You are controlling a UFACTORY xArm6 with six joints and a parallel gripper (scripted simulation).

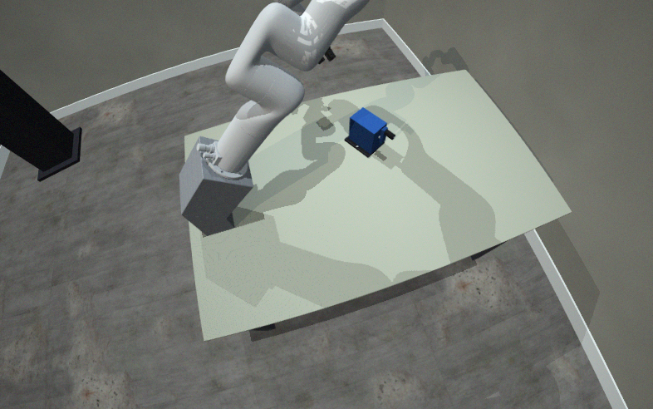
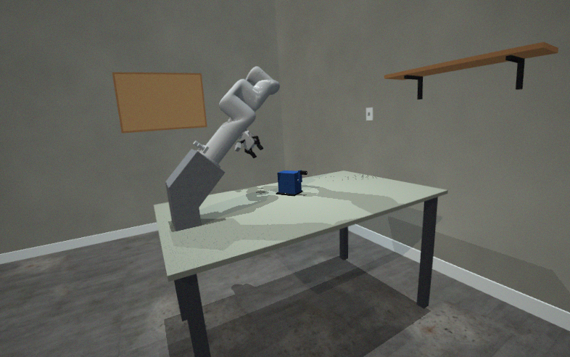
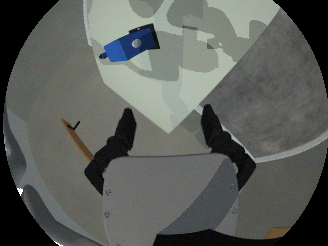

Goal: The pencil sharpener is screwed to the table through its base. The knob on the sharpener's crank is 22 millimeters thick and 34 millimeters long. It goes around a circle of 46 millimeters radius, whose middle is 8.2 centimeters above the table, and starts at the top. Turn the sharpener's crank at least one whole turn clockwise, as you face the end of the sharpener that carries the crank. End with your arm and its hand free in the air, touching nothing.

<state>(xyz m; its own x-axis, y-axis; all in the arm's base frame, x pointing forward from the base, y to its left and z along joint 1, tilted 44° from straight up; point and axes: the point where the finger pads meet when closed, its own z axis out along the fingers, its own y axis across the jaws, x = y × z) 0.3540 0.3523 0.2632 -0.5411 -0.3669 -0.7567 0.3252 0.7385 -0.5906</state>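
The blue pencil sharpener stands on its black base on the pale green table. Its black crank knob sticks out at the top of the right end. It also shows in the exterior view with the knob at the upper right, and in the wrist view. My gripper hangs high above the table, to the left of the sharpener and well apart from it. Its two black fingers stand wide open with nothing between them.
The arm's grey slanted base block stands at the table's left edge. A black post stands on the floor at the left. A wooden shelf and a cork board hang on the walls.
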